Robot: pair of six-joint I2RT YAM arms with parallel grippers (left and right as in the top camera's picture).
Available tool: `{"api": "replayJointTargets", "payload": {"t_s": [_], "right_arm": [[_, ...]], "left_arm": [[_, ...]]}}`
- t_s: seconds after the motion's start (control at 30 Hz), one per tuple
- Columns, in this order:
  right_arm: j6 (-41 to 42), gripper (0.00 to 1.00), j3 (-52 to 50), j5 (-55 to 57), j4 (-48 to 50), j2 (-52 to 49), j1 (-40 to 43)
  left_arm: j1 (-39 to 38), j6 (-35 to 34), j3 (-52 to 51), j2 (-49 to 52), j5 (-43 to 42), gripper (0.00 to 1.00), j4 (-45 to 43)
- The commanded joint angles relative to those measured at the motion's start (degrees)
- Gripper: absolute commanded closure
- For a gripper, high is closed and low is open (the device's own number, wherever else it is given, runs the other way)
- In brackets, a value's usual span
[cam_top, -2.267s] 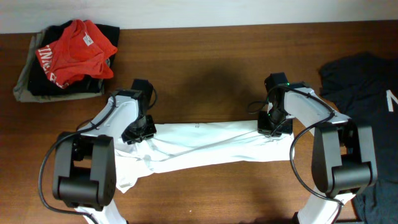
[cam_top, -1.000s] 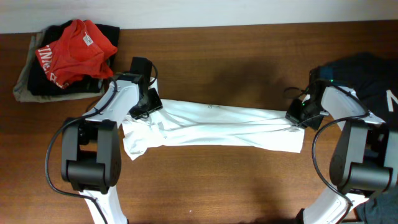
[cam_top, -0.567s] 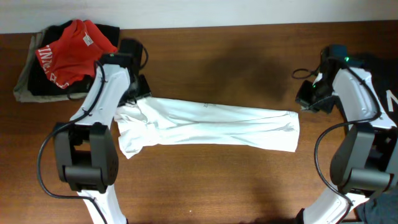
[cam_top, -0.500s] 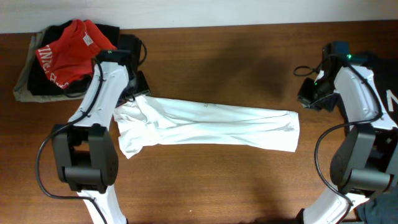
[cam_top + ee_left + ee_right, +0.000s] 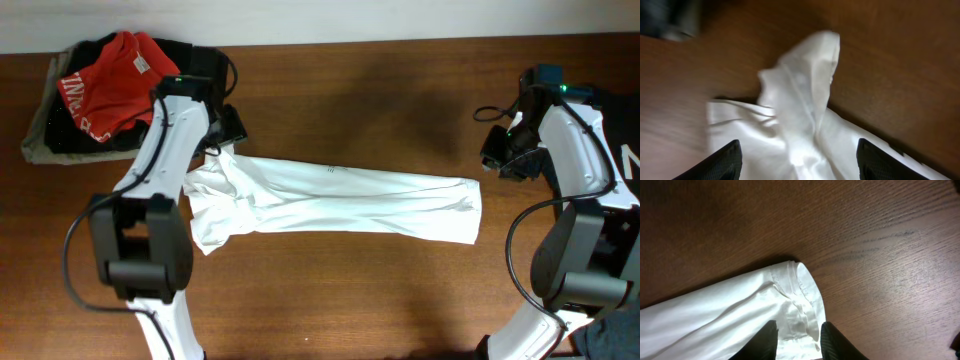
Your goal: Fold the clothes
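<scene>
White cotton, the T-shirt [image 5: 340, 200] lies flat on the bench [image 5: 340, 300] as a long, narrow band, gathered lengthwise; its left end is the wider and more crumpled one, with a flap spreading toward the robot's side, and its right end finishes in a squared, stitched hem.

Your left gripper [image 5: 802, 159] hangs over the far corner of the shirt's left end; its jaws stand wide apart and released, and a pointed fold of cloth lies below and between them without being pinched.

Your right gripper [image 5: 799, 339] is off the shirt's right end, toward the far side; its jaws are parted, the rolled hem shows under them in the wrist view, and the overhead view shows them clear of the cloth, grasping nothing.

Beyond the shirt's left end, toward the far left corner, a red garment [image 5: 125, 80] with white lettering sits on a pile of dark clothes [image 5: 40, 135]; beyond the shirt's right end, a black garment [image 5: 622, 120] lies at the bench edge, partly hidden by the right arm.
</scene>
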State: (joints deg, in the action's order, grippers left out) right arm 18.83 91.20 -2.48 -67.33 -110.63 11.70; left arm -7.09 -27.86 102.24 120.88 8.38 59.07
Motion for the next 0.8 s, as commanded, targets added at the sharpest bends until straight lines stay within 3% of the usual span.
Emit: {"api": "replayJointTargets", "payload": {"t_s": [0.0,0.17,0.53,0.7,0.77], "right_arm": [[-0.2,0.67,1.0,-0.1,-0.2,0.0,0.3],[-0.6,0.68,1.0,0.0,-0.2,0.0,0.3],[-0.6,0.67,0.8,0.0,-0.2,0.0,0.3],[-0.6,0.67,-0.1,0.0,0.2,0.0,0.3],[-0.6,0.67,-0.7,0.0,0.6,0.0,0.3]], "left_arm": [[-0.2,0.1,0.5,6.1,-4.1,0.27,-0.3],[-0.1,0.1,0.6,7.4,-4.1,0.28,-1.8],[0.4,0.1,0.9,7.3,-1.0,0.51,-0.7],[0.4,0.1,2.6,6.8,2.9,0.53,1.9],[0.4,0.1,2.8,6.6,3.1,0.59,2.2]]}}
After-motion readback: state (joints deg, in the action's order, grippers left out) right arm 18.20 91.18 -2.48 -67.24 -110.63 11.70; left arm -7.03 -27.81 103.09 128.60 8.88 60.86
